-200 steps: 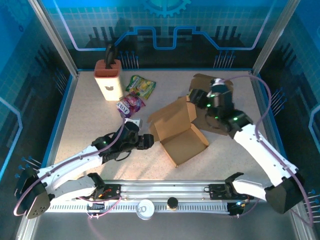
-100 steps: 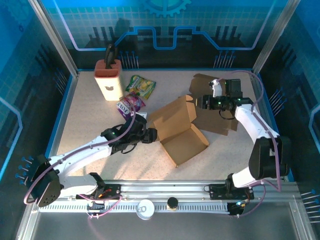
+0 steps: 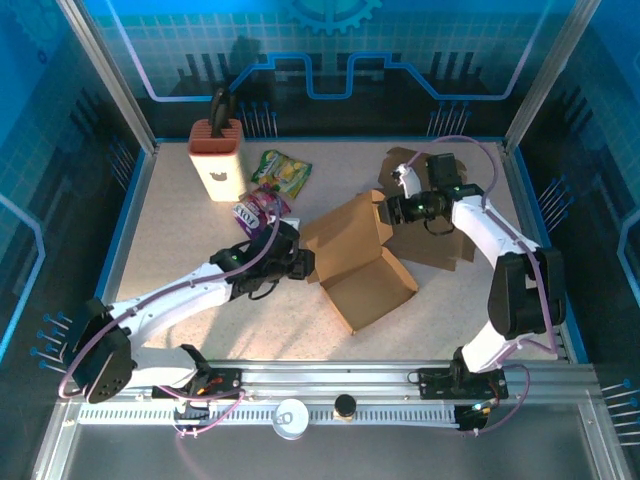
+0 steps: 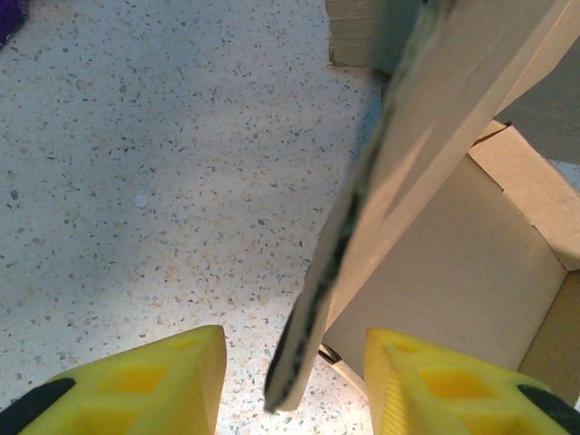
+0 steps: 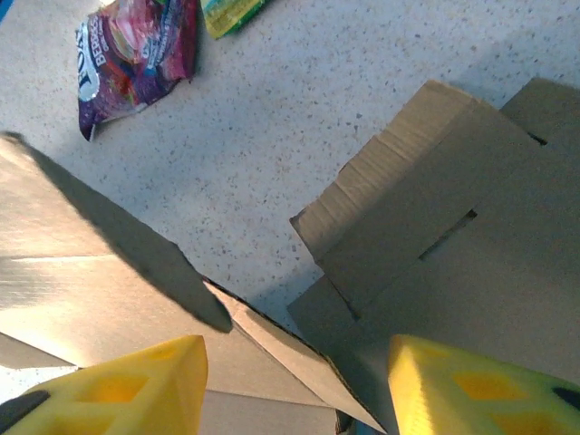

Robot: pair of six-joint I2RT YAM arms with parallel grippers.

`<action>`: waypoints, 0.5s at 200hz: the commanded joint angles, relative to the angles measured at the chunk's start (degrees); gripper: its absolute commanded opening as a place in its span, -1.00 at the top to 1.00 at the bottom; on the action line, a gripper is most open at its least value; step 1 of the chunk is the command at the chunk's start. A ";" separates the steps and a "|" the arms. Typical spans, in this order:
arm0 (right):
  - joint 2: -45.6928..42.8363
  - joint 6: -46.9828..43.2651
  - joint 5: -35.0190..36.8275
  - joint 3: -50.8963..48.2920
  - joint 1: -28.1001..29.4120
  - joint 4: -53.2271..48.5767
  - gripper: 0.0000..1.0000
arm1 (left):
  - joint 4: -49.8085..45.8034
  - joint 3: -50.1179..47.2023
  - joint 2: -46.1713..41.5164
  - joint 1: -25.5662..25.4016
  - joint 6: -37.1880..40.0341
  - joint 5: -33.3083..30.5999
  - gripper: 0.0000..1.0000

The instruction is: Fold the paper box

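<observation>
Left gripper [image 4: 294, 358] spread astride raised flap [image 4: 435, 136] at nine o'clock of paper box [image 3: 365, 270], centre of table [image 3: 170, 250], right gripper [image 5: 299, 381] likewise parted at one o'clock; light, stiff card, likely best pinched by flap edges.

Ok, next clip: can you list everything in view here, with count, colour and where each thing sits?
paper box: one, brown cardboard, open, mid-table
flat cardboard sheet: one, brown, right of the box, partly under the right arm
block: one, white with a reddish slotted top and a black handle in it, far left
green-yellow packet: one, right of the block
purple packet: one, just nearer than the green-yellow one
table: one, speckled beige
left gripper: one, yellow fingers, open astride the box's left flap edge
right gripper: one, yellow fingers, open at the box's far right corner
</observation>
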 commanded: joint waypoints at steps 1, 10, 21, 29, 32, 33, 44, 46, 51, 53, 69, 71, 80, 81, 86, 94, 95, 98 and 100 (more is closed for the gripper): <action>0.78 -2.25 1.24 1.82 1.49 -1.36 -0.05 | 0.21 1.94 0.86 0.53 1.48 -0.59 0.17; 1.07 -2.36 1.08 2.23 1.72 -1.53 -0.01 | 0.20 2.28 1.21 0.61 1.41 -0.51 0.20; 1.20 -2.38 1.28 2.25 1.98 -1.49 0.06 | 0.17 2.65 1.71 0.62 1.55 -0.59 0.25; 1.08 -2.32 1.55 2.21 2.11 -1.53 0.13 | 0.03 2.99 2.06 0.60 1.63 -0.63 0.27; 1.06 -2.37 1.58 2.10 2.24 -1.48 0.15 | 0.06 3.10 2.18 0.57 1.63 -0.64 0.28; 1.06 -2.38 1.63 2.11 2.27 -1.47 0.16 | 0.04 3.12 2.24 0.55 1.64 -0.66 0.29; 0.88 -2.39 2.08 1.94 2.45 -1.36 0.24 | -0.07 3.49 2.62 0.62 1.66 -0.90 0.32; 0.88 -2.39 2.11 1.94 2.51 -1.36 0.26 | -0.05 3.56 2.70 0.60 1.66 -0.94 0.33; 0.78 -2.34 2.20 1.94 2.50 -1.36 0.30 | -0.08 3.75 2.88 0.62 1.66 -1.02 0.35; 0.79 -2.36 2.20 1.94 2.50 -1.36 0.33 | -0.11 3.83 2.94 0.58 1.63 -1.10 0.35; 0.79 -2.18 2.53 1.94 2.56 -1.37 0.46 | -0.39 4.41 3.41 0.55 1.83 -1.53 0.43; 0.79 -2.16 2.59 1.94 2.61 -1.36 0.48 | -0.46 4.45 3.49 0.61 1.83 -1.60 0.44; 0.70 -2.13 2.86 2.02 2.75 -1.53 0.53 | -0.67 4.77 3.76 0.65 1.92 -1.98 0.48; 0.70 -2.13 2.88 2.03 2.79 -1.54 0.53 | -0.72 4.79 3.77 0.59 1.96 -2.03 0.49; 0.71 -2.15 3.08 2.09 2.95 -1.49 0.55 | -0.90 5.03 3.99 0.70 2.05 -2.29 0.51; 0.71 -2.18 3.59 2.12 3.17 -1.42 0.56 | -1.17 5.34 4.25 0.71 2.17 -2.72 0.54; 0.71 -2.15 3.65 2.12 3.26 -1.43 0.57 | -1.19 5.39 4.28 0.67 2.18 -2.80 0.55; 0.71 -2.14 3.70 2.04 3.39 -1.33 0.59 | -1.41 5.49 4.37 0.71 2.18 -2.96 0.57; 0.66 -2.13 3.79 2.03 3.42 -1.21 0.61 | -1.50 5.58 4.46 0.69 2.23 -3.08 0.58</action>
